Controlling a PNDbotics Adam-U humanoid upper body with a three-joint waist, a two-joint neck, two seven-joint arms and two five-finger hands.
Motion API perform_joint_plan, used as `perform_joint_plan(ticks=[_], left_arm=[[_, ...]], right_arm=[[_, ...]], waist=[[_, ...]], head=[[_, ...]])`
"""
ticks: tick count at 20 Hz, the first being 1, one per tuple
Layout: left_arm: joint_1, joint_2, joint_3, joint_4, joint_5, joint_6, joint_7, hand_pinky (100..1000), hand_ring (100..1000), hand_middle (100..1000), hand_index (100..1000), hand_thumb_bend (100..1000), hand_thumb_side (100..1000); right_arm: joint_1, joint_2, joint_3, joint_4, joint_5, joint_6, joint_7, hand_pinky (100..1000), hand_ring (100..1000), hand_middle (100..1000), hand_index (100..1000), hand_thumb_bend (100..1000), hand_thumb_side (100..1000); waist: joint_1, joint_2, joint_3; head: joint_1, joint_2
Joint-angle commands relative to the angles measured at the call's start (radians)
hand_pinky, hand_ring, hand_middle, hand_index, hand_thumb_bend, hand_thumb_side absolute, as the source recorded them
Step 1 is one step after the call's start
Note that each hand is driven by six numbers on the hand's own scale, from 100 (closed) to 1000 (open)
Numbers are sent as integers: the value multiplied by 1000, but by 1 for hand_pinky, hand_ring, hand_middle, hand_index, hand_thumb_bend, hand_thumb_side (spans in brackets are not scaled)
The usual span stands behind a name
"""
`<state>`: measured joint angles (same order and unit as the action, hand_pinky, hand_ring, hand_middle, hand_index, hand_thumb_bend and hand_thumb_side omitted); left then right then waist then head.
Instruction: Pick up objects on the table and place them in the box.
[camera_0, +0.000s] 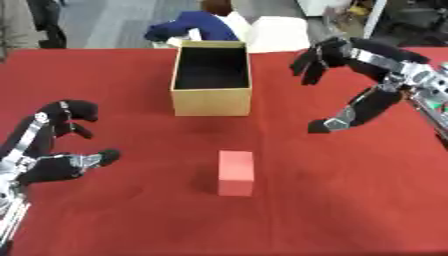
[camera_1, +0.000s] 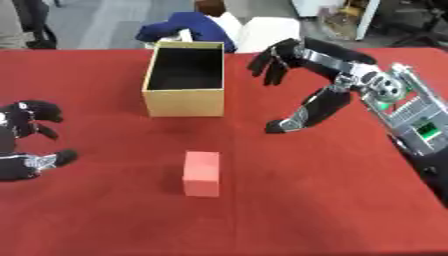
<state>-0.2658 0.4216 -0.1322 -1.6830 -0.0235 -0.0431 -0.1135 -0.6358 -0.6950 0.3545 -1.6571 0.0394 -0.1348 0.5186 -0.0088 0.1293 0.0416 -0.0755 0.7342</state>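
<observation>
Spreading across the whole view is the red tablecloth (camera_0: 350, 200), and standing on its far half is the open cardboard box (camera_0: 211, 100), tall-walled, dark inside, nothing visible in it from up here. Its long axis runs away from the robot, the near short wall facing us.

Now the right hand (camera_1: 328, 97), coming in from the right side and held high above the cloth: it is spread wide, fingers fanned out beside the box's far right corner, thumb pointing down toward the cloth, nothing in its grasp. Over at the lower left edge sits the left hand (camera_0: 54, 145), fingers curled over loosely and carrying nothing, thumb poking out toward the middle.

And the prize: a pink rectangular block (camera_0: 235, 173), lying flat on the cloth nearer the robot than the box, well apart from it and roughly in line with the box's right wall. Its long axis points toward the box, same way the box runs.

So which way does it lie? From the right hand, the block sits toward the robot and to the left; from the left hand, straight across to the right at about the same depth. Neither hand touches it. My read: whichever reaches, closing across the narrow sides looks the natural approach.
</observation>
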Motion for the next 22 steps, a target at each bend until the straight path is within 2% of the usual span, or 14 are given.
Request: perform_joint_plan(ticks=[1, 10, 22], left_arm=[[-17, 11, -1, -15, 6, 1, -4, 556, 708, 662, 732, 792, 249], [-20, 6, -7, -13, 8, 2, -9, 556, 710, 664, 734, 782, 259], [-24, 1, -13, -10, 8, 3, -15, 556, 712, 665, 736, 772, 263]], right_arm=[[-32, 3, 23, -3, -13, 2, 48, 637, 665, 705, 820, 632, 100], [-73, 97, 80, 79, 34, -6, 141, 645, 674, 712, 819, 634, 100], [-87, 194, 95, 210, 132, -40, 159, 671, 697, 727, 828, 649, 101]], waist=[[0, -10, 2], [1, -12, 8], [-1, -12, 15]], head=[[-6, -1], [-12, -2], [-15, -2]])
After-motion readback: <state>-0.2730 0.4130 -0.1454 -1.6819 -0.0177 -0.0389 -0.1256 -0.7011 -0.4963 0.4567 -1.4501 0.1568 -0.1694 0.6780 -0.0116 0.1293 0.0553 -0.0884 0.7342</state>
